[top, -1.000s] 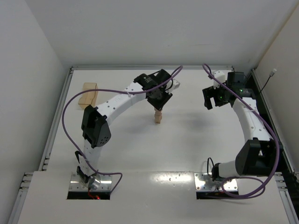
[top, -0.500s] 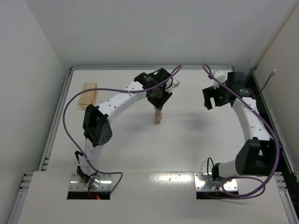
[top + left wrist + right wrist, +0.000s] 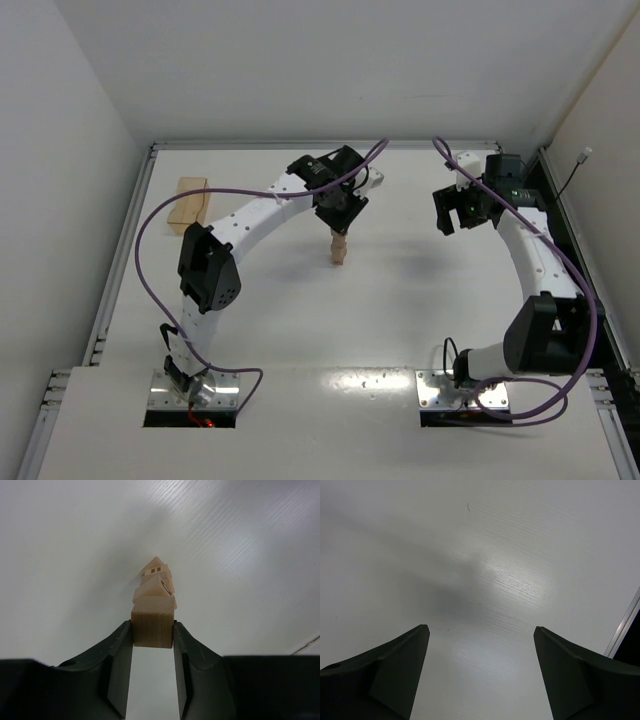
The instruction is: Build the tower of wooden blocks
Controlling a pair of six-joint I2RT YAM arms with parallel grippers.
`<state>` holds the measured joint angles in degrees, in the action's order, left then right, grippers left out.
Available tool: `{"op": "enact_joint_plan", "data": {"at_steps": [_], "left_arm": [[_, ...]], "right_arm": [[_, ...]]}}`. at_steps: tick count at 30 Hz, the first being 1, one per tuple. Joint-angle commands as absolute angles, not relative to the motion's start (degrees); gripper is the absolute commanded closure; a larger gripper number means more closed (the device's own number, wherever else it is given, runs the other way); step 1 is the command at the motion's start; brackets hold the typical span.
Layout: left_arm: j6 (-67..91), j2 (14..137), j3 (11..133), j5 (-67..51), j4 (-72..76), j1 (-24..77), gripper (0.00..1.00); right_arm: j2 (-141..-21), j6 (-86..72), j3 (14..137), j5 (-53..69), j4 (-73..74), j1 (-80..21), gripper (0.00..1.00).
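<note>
Near the middle of the white table (image 3: pixel 400 300), the wood block tower (image 3: pixel 339 252), a narrow column of small light-tan wooden blocks of differing shapes, stands upright. The left gripper (image 3: pixel 153 630) pinches its topmost cube (image 3: pixel 153 622) between black fingers, and the gripper's body covers the column's top in the overhead view. At about 2 o'clock from it the right gripper (image 3: pixel 480 628) hangs spread wide over bare tabletop; at about 10 o'clock a rectangular light wooden tray (image 3: pixel 189 203) lies near the left edge.
</note>
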<state>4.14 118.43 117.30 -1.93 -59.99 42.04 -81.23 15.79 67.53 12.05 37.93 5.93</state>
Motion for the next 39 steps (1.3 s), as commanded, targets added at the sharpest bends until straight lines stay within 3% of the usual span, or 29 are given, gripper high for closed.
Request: {"op": "enact_joint_plan", "data": {"at_steps": [1, 24, 28, 29, 34, 39], "left_arm": [[4.4, 118.6, 119.7, -3.3, -59.8, 41.4, 0.74], [4.9, 119.1, 118.7, -2.7, -59.8, 41.4, 0.58], [4.9, 119.1, 118.7, -2.7, -59.8, 41.4, 0.5], [4.9, 119.1, 118.7, -2.7, -59.8, 41.4, 0.4], [5.4, 116.4, 118.1, -5.5, -58.0, 41.4, 0.13], [7.9, 108.9, 115.9, -5.7, -53.5, 41.4, 0.1]], "right_arm": [[-81.4, 14.9, 69.3, 12.1, 37.0, 6.2, 0.17], [-82.4, 14.9, 69.9, 12.1, 37.0, 6.2, 0.17], [-82.4, 14.9, 69.9, 12.1, 37.0, 6.2, 0.17], [-82.4, 14.9, 69.9, 12.1, 37.0, 6.2, 0.17], [-82.4, 14.9, 69.9, 12.1, 37.0, 6.2, 0.17], [-82.4, 14.9, 69.9, 13.5, 37.0, 6.2, 0.17]]}}
